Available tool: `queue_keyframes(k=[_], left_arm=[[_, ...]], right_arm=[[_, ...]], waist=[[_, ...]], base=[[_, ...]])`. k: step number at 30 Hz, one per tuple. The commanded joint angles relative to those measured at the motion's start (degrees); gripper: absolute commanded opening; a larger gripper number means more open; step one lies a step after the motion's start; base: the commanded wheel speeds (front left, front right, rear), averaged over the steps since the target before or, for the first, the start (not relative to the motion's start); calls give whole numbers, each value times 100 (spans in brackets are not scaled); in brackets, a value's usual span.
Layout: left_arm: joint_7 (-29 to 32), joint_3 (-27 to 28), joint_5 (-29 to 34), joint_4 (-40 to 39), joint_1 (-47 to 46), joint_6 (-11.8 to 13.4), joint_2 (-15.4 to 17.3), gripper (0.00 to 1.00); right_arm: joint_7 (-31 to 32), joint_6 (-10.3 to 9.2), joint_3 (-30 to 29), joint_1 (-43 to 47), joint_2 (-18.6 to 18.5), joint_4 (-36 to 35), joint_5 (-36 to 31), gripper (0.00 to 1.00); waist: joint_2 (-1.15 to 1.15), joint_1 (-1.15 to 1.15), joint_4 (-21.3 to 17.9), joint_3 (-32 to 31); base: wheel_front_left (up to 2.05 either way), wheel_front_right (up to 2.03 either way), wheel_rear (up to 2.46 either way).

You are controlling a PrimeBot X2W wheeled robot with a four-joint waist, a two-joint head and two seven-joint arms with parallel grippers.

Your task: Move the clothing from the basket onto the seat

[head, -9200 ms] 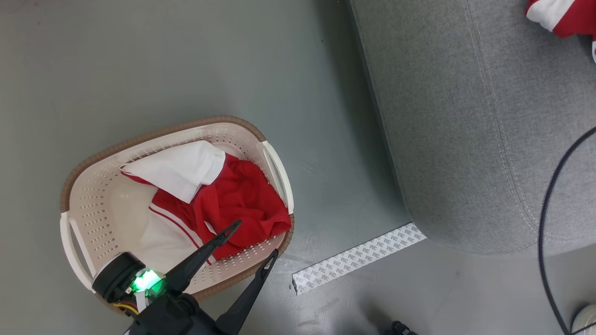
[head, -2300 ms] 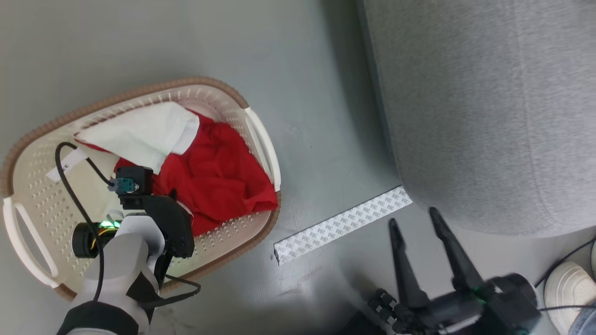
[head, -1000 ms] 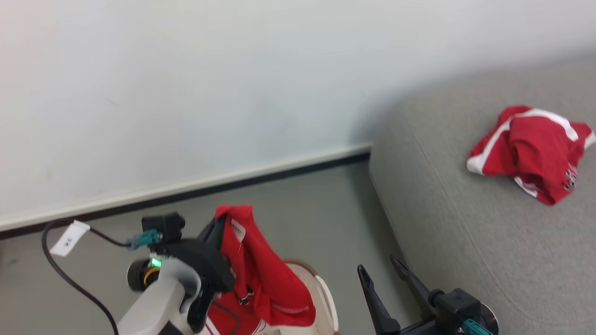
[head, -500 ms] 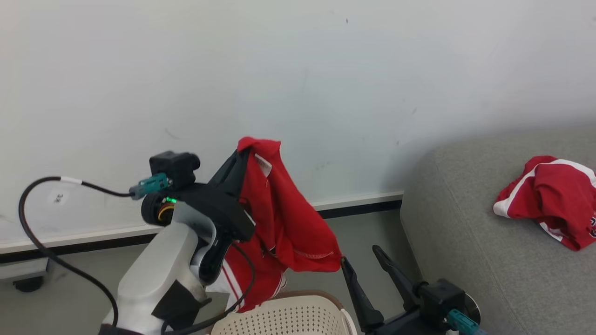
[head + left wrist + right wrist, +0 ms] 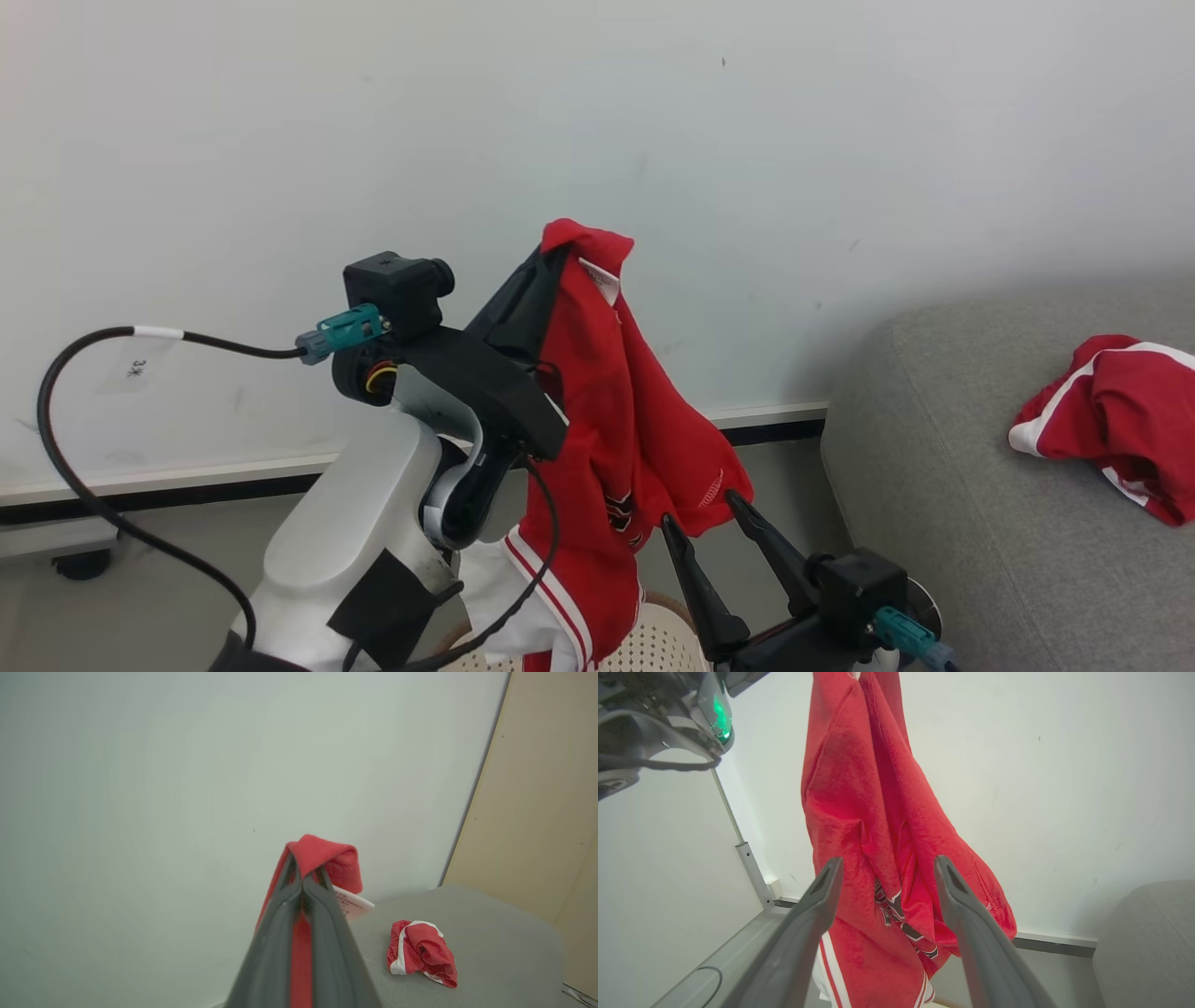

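My left gripper (image 5: pixel 563 250) is raised high and shut on the top fold of a red garment (image 5: pixel 607 411) with white stripes, part of the clothing. It hangs down over the basket (image 5: pixel 658 644), whose cream perforated wall shows at the bottom edge. In the left wrist view the fingers (image 5: pixel 280 914) pinch the red fabric (image 5: pixel 327 854). My right gripper (image 5: pixel 700 507) stands open beside the hanging garment, by its right corner. In the right wrist view its open gripper (image 5: pixel 888 861) faces the hanging cloth (image 5: pixel 859 812). A second red-and-white garment (image 5: pixel 1111 425) lies on the grey seat (image 5: pixel 934 541).
A pale wall with a dark skirting strip (image 5: pixel 775 431) stands behind the basket. A black cable (image 5: pixel 84 373) loops from my left wrist. The seat (image 5: pixel 495 933) stretches to the right, with bare cushion around the garment (image 5: pixel 420 952) that lies on it.
The camera has tilted up. My left gripper has lifted the red garment higher and to the right, above the basket. The right gripper has stayed open and now sits beside the hanging garment.
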Motion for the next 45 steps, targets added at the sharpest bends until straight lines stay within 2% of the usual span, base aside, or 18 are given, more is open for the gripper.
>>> queue_keyframes(k=[1,6,14,23,35,36,37,38,39,43,44,45], left_arm=[[24,-58,-57,-97,71,19,-10,0],[85,-302,-174,-591,120,93,-37,0],[257,-722,-323,-1289,139,249,-46,0],[463,-1023,-601,-1853,226,323,-51,0],[709,-1382,-1011,-2544,216,582,-51,0],[721,-1406,-1030,-2580,209,620,-52,0],[724,-1410,-1027,-2573,211,628,-52,0],[719,-1406,-1022,-2557,220,644,-48,0],[715,-1399,-1007,-2526,230,670,-29,0],[628,-1361,-948,-2357,285,699,42,0],[596,-1347,-948,-2291,310,708,63,16],[554,-1346,-889,-2223,312,714,108,39]], right_arm=[[30,-2,-13,-90,16,18,52,100],[353,-2,-2,-294,33,303,435,100],[476,-2,270,-1029,32,914,947,100],[390,-2,487,-1493,31,1611,1202,100],[-12,-2,553,-1927,31,2358,1516,100],[-56,-2,591,-1984,30,2419,1557,89],[-70,-2,614,-2004,30,2439,1575,65],[-87,-2,636,-2022,30,2469,1594,27],[-107,-2,651,-2043,30,2496,1613,0],[-164,-2,717,-2090,31,2563,1658,0],[-165,-2,729,-2085,30,2573,1663,0],[-166,-2,739,-2078,30,2582,1664,0]], waist=[[0,0,20,0],[0,0,90,24],[0,0,246,40],[0,0,394,22],[0,0,427,16],[0,0,429,21],[0,0,429,23],[0,0,427,26],[0,0,426,29],[0,0,422,43],[0,0,419,45],[0,0,414,46]], base=[[0,0,0],[0,0,0],[0,0,0],[0,0,0],[0,0,0],[0,0,0],[0,0,0],[0,0,0],[0,0,0],[0,0,0],[0,0,0],[0,0,0]])
